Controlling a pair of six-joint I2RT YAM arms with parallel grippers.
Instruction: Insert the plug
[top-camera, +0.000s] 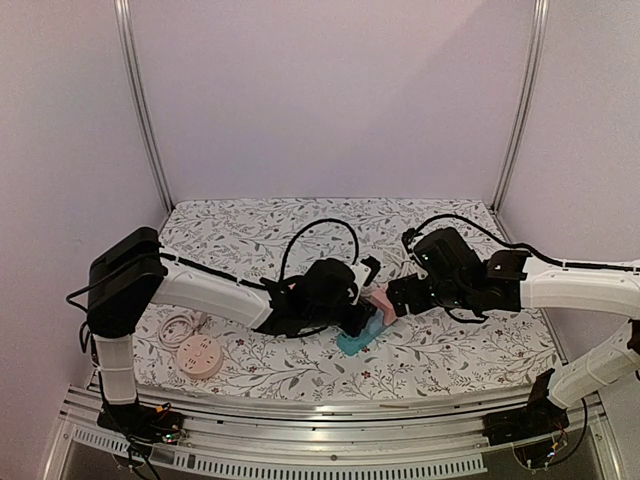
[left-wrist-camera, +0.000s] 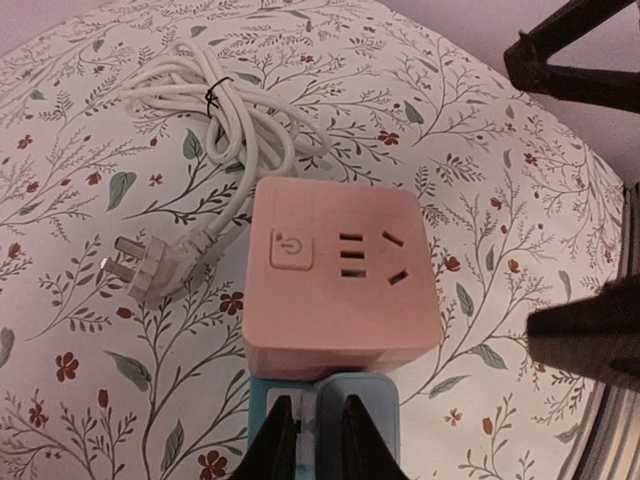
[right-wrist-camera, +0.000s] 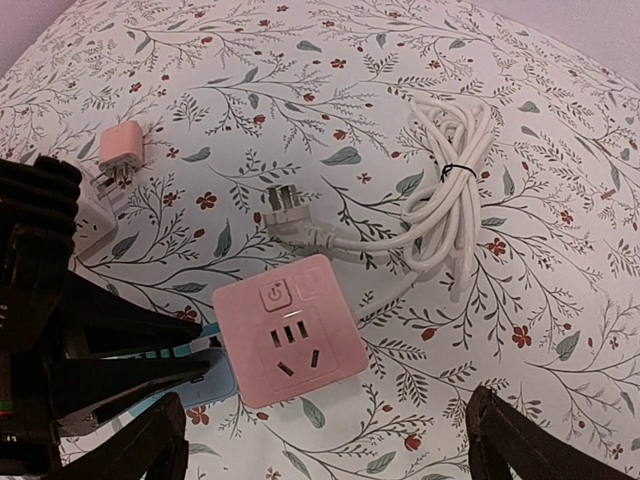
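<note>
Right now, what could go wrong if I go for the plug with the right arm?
1. The plug lies flat, prongs sideways; the open right fingers may grab it skewed.
2. Its tied cable could drag and tug the plug.
3. The left fingers hold only the blue block; the socket could shift.

Pink square plastic socket block (left-wrist-camera: 340, 275) just ahead of left fingers (left-wrist-camera: 281, 445); white three-pin plug (left-wrist-camera: 140, 270) ahead-left; teal plastic block (left-wrist-camera: 368, 400) apparently beneath them.
</note>
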